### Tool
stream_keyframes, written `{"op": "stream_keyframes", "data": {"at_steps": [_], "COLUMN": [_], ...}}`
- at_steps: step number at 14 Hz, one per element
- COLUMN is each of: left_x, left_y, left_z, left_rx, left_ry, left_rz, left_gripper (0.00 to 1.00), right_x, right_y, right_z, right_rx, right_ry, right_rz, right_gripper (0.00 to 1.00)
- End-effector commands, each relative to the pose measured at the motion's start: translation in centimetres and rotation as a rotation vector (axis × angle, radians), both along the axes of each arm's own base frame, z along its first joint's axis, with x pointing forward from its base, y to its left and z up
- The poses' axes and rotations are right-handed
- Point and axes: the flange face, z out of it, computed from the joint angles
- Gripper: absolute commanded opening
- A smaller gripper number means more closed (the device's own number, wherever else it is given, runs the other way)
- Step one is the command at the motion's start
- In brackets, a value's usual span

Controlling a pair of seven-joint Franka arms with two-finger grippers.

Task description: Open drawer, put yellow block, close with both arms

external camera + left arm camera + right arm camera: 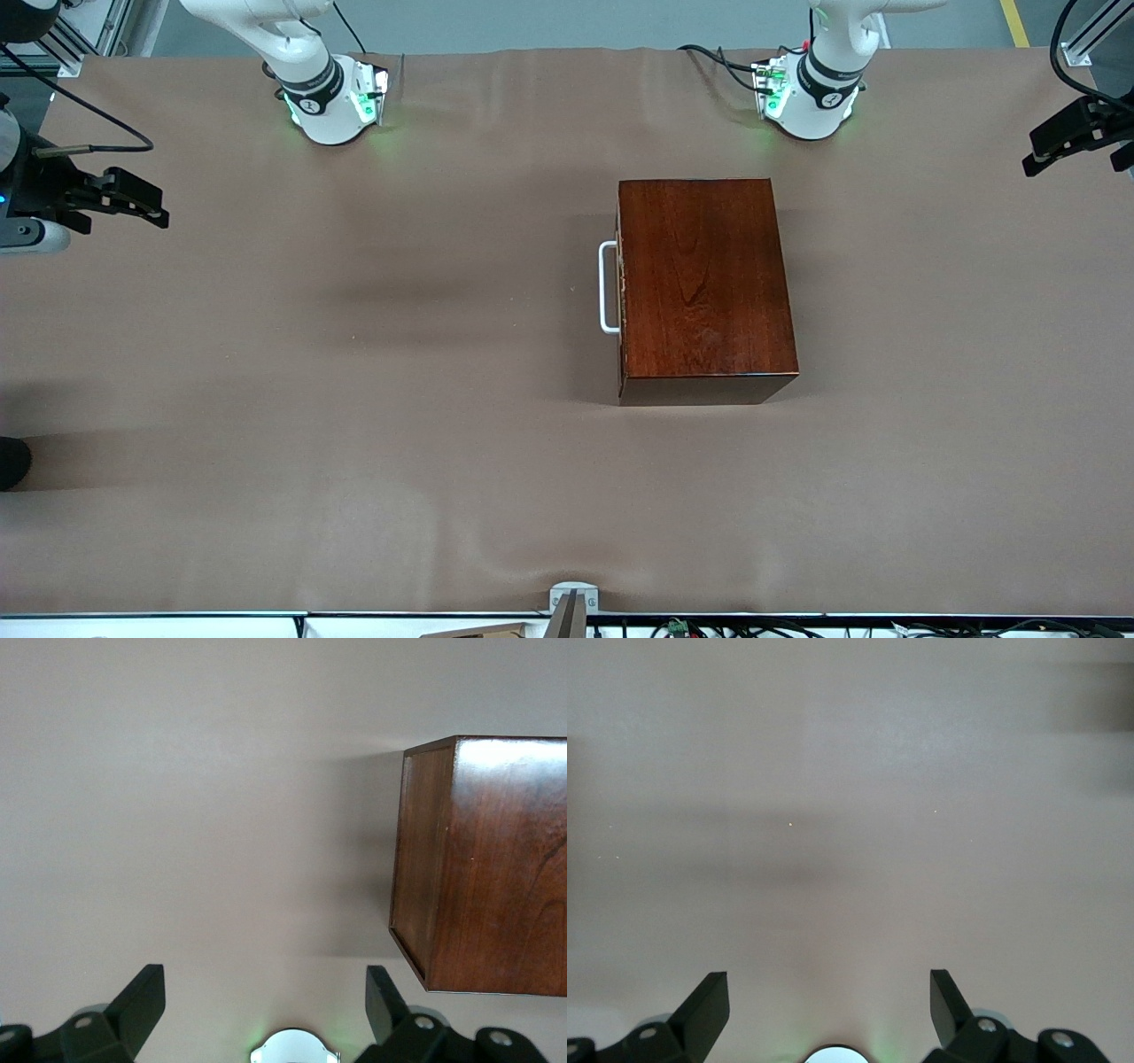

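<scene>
Drawer (622, 288) shut in the box (704, 283), mid-table toward the left arm's end; handle (608, 288) faces the right arm's end. No yellow block visible. Right gripper (133, 199) and left gripper (1067, 133) wait at the table ends.
Left wrist: jaws spread, empty, box (483, 864) ahead.
Right wrist: right gripper (828, 1005) released, only cloth (850, 815). Suggest approaching the handle square, pinching mid-bar, pulling straight.

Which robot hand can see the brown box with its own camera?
The left gripper. Its wrist view shows the wooden box beside its open jaws. The right gripper, jaws open too, sees only bare table.
</scene>
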Motion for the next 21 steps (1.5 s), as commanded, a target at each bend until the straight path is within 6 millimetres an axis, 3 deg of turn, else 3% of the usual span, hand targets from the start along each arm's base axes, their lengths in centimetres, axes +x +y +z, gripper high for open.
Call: {"op": "stream_keyframes", "data": {"at_steps": [1, 5, 10, 13, 21], "left_x": [-0.9, -2.4, -2.2, -2.2, -1.9], "left_y": [-0.1, -0.5, 0.3, -0.3, 0.0], "left_z": [0.8, 0.5, 1.3, 2.2, 1.8], "left_rx": [0.024, 0.025, 0.083, 0.088, 0.078], "left_ry": [-0.014, -0.006, -0.022, -0.036, -0.016], "left_rz": [-0.010, -0.015, -0.019, -0.029, -0.022], "left_gripper": [1.00, 1.00, 1.00, 1.00, 1.00], "right_x": [-0.8, -0.8, -0.8, -0.8, -0.8], "right_y": [0.0, 0.1, 0.2, 0.2, 0.4], "right_z": [0.3, 0.3, 0.2, 0.3, 0.3], "right_rx": [-0.006, -0.006, -0.004, -0.004, -0.005], "right_ry": [-0.003, -0.003, 0.000, -0.001, -0.002], "right_rz": [0.005, 0.006, 0.006, 0.006, 0.005], "right_gripper": [1.00, 1.00, 1.00, 1.00, 1.00]}}
